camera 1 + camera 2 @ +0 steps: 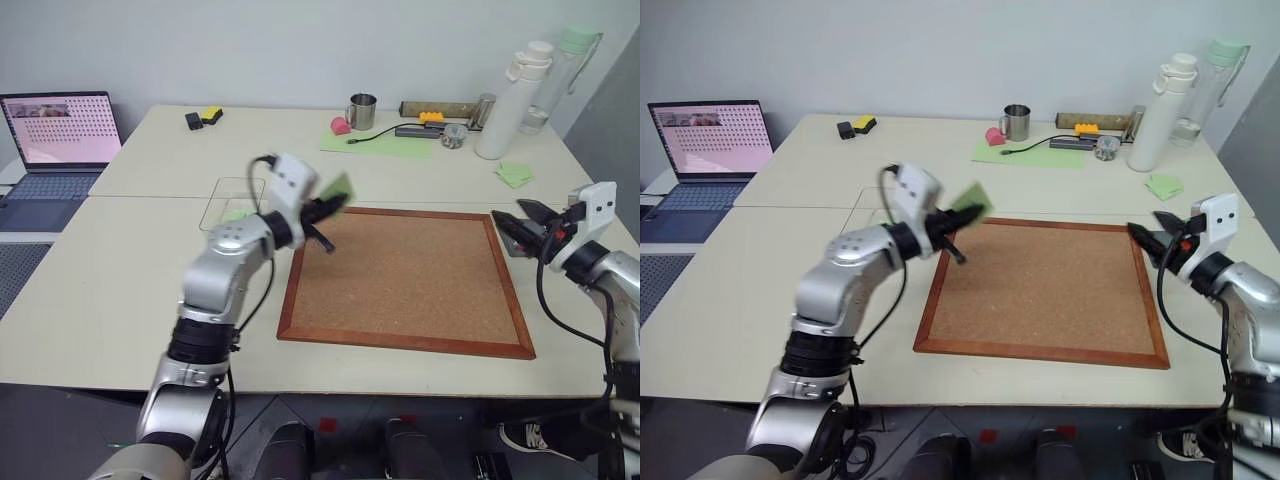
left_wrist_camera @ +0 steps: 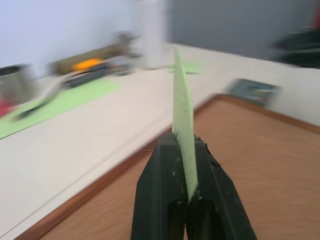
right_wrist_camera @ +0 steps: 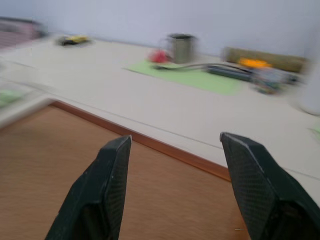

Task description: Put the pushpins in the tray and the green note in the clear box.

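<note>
While the left hand hovered over the far-left corner of the corkboard, its fingers were pinched on the green note — the sheet stood on edge between them, gripped at its lower margin so most of it rose free. That hold looked meant for carrying, not pressing: the note was clear of the board and the table.

At the board's right edge the right hand hung with fingers part open and nothing between them, pointing in over the frame. By my reading it had no load and was simply out of the way.

Just beyond the left hand, past the board's far-left corner, sat the clear box — close by, with something pale green already lying in it. The route from note to box seemed short and open; only the board's raised wooden frame and the box's low near wall lay between.

Farther back stood a metal cup, a large green sheet and a white bottle, all well apart from the box. I could make out a small tray of pushpins just past the board's right edge.
</note>
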### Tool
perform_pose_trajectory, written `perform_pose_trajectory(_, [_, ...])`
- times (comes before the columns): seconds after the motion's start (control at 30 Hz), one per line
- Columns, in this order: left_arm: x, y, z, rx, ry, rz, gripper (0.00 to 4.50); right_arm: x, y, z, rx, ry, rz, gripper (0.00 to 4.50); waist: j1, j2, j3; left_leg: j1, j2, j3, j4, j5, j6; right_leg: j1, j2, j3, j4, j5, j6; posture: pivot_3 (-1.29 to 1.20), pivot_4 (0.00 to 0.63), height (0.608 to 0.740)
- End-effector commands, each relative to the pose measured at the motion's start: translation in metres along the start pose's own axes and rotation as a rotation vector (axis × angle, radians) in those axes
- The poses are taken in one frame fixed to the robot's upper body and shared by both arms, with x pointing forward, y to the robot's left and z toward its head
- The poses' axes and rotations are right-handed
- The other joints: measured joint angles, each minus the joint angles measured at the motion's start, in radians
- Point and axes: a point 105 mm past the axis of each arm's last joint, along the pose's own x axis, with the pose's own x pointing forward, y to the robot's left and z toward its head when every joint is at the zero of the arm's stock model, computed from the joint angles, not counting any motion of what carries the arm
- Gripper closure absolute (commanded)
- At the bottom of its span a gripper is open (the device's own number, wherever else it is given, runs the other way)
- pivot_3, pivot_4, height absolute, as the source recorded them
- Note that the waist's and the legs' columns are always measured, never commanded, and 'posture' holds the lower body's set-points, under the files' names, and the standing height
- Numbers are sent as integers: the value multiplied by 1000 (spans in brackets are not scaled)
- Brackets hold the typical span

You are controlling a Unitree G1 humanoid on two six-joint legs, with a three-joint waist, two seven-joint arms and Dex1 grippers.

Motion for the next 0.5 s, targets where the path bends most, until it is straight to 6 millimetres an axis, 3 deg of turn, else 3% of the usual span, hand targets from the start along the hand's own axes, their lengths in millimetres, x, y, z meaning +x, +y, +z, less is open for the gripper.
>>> perform_pose_trajectory(0.03, [-23, 69, 13, 69, -7, 322, 4500, 6, 72, 29, 50, -78, 232, 1532, 6, -1, 0, 0, 0, 0, 0, 0, 0, 0, 0, -1, 0, 0, 0, 0, 150, 740])
perform_pose_trajectory(0.13, [-30, 95, 8, 102, 36, 453, 4500, 10, 97, 23, 55, -52, 296, 1532, 16, -4, 1, 0, -1, -1, 1, 0, 0, 2, 0, -2, -1, 0, 0, 0, 150, 740])
perform_pose_trajectory(0.3, [-21, 97, -13, 87, 103, 482, 4500, 16, 108, 8, 57, -27, 285, 1532, 43, -8, 1, -2, -3, 0, 3, 0, -1, 1, -3, -2, -4, 1, 1, 0, 150, 740])
perform_pose_trajectory(0.5, [-13, 94, -19, 73, 96, 450, 3330, 16, 104, 8, 53, -29, 244, 1466, 38, -9, 1, -3, -2, 0, 1, 0, -1, 0, -3, -2, -3, 1, 1, 0, 150, 740])
